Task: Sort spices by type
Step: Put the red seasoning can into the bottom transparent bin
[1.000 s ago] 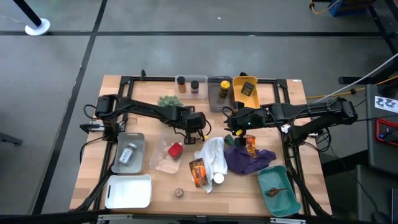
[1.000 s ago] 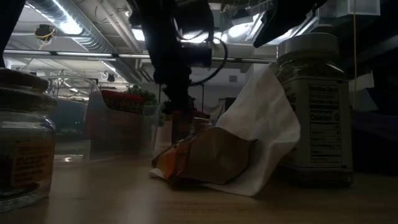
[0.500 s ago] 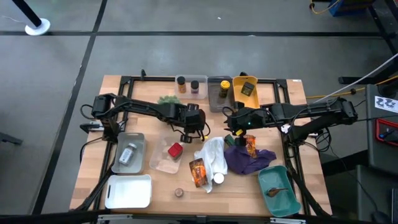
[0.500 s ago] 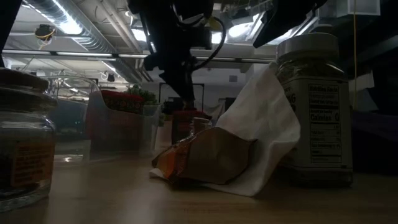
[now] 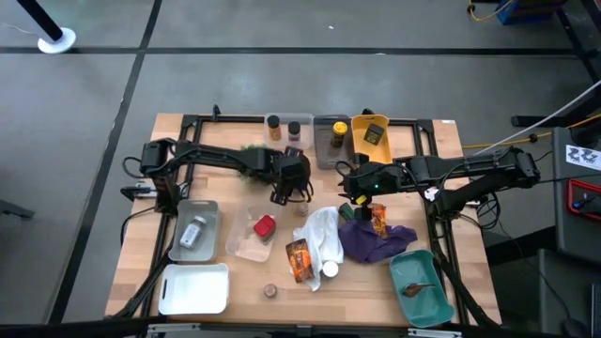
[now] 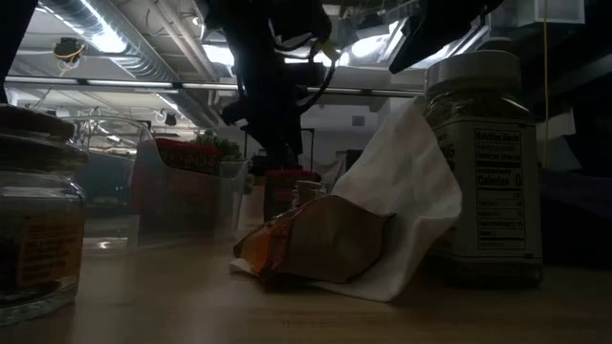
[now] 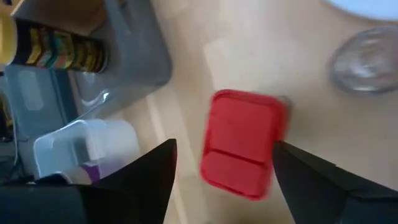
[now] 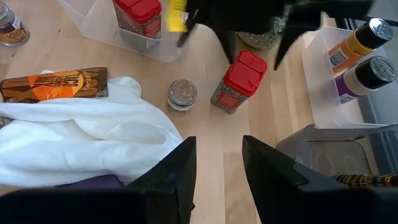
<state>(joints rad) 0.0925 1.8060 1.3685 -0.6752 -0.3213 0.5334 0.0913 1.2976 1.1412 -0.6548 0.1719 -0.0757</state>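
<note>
A red-lidded spice tin point(image 8: 239, 81) stands upright on the bare wood, its base on the table. My left gripper point(image 7: 224, 146) hovers open just above it, one finger on either side of its lid point(image 7: 242, 140), clear of it. A small clear jar point(image 8: 181, 94) stands beside the tin. A second red tin point(image 5: 264, 226) sits in a clear container point(image 5: 252, 239). My right gripper point(image 8: 217, 140) hangs open over the table's middle point(image 5: 349, 195), nothing between its fingers. In the low view the left gripper point(image 6: 277, 134) shows above the tin point(image 6: 287, 186).
A white cloth point(image 5: 319, 235), a purple cloth point(image 5: 376, 239) and orange packets point(image 5: 299, 258) lie near the front. Jars point(image 5: 273, 125), a grey bin point(image 5: 331, 139) and a yellow bin point(image 5: 371, 134) line the far edge. Trays stand at the left point(image 5: 194, 230), front left point(image 5: 194, 286) and front right point(image 5: 423, 282).
My left gripper has opened above the red tin, which stays upright on the table. The gripper has then risen a little toward the far edge and rolled about its own axis.
</note>
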